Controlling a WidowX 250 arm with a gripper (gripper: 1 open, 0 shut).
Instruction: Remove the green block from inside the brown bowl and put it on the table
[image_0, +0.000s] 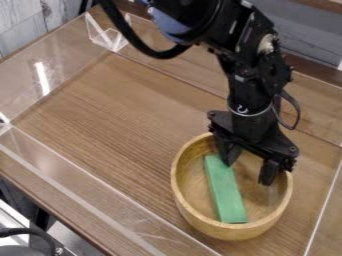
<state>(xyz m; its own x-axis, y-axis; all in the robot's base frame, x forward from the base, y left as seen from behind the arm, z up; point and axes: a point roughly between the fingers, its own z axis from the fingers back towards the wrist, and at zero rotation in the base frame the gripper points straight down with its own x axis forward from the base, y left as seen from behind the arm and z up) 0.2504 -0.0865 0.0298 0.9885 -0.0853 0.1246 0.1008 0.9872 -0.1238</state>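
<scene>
Brown wood-grain table (100, 125) spread beneath the brown bowl (201, 221) in our camera view. We had our black gripper (251, 165) open over the bowl's far part; the green block (225, 190) lay inside, along one side.

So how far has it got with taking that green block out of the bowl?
Nothing is out yet: the green block lies inside the brown bowl. In hand, the arm reaches over the bowl's far side with its jaws open. Left to do: grip the block, lift it out and put it on the table.
</scene>
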